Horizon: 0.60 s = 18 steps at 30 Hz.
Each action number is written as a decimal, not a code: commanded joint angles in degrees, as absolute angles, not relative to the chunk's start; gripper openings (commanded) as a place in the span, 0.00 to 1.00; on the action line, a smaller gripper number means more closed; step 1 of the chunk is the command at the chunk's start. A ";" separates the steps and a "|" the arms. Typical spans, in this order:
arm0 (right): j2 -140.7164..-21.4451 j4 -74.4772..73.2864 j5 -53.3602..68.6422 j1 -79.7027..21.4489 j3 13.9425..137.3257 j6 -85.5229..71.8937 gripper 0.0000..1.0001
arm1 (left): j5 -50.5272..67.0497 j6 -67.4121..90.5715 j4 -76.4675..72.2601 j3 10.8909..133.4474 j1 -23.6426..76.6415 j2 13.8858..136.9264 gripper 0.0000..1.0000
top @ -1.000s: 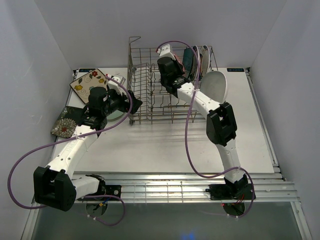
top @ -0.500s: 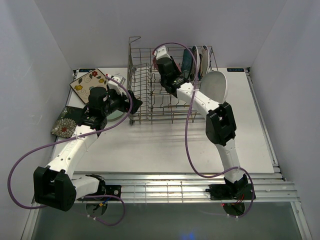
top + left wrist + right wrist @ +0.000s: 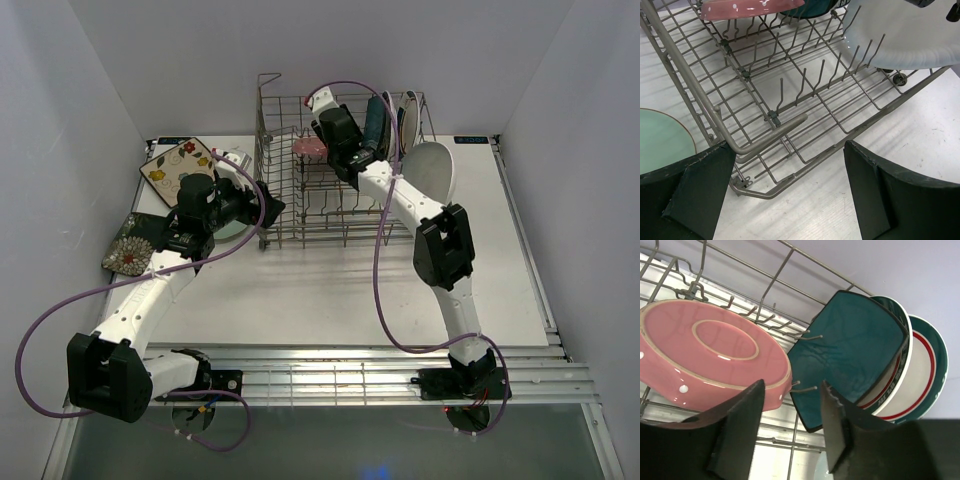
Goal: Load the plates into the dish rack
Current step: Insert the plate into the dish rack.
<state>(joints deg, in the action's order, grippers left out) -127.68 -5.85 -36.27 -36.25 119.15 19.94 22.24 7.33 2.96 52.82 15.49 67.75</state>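
Observation:
The dish rack (image 3: 330, 190) stands at the back middle of the table. In it, the pink dotted plate (image 3: 308, 147) lies tilted, bottom up, on the tines. The dark teal square plate (image 3: 377, 125) and two teal-and-red-rimmed plates (image 3: 405, 115) stand upright at the back right. My right gripper (image 3: 328, 128) is open and empty just above the pink plate (image 3: 710, 350), beside the teal square (image 3: 850, 355). The white oval plate (image 3: 432, 172) leans at the rack's right end. My left gripper (image 3: 268, 205) is open and empty at the rack's left front corner (image 3: 755, 192), over the mint plate (image 3: 660, 145).
The cream floral square plate (image 3: 178, 163) lies at the back left of the table. The dark floral square plate (image 3: 128, 250) lies at the left edge. White walls close in on both sides and the back. The rack's front tine rows (image 3: 805, 90) hold nothing.
My right gripper has drawn back toward the rack's far side. The pink plate now shows apart from it on the tines. The left arm has not moved.

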 commanded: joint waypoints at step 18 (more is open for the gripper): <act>-115.15 -6.85 -15.92 -33.05 108.20 29.35 0.80 | 24.61 6.24 3.16 56.69 16.26 65.57 0.98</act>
<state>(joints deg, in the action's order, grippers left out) -120.44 -6.94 -22.13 -33.85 109.23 25.45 22.24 6.83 4.40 53.36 15.49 67.75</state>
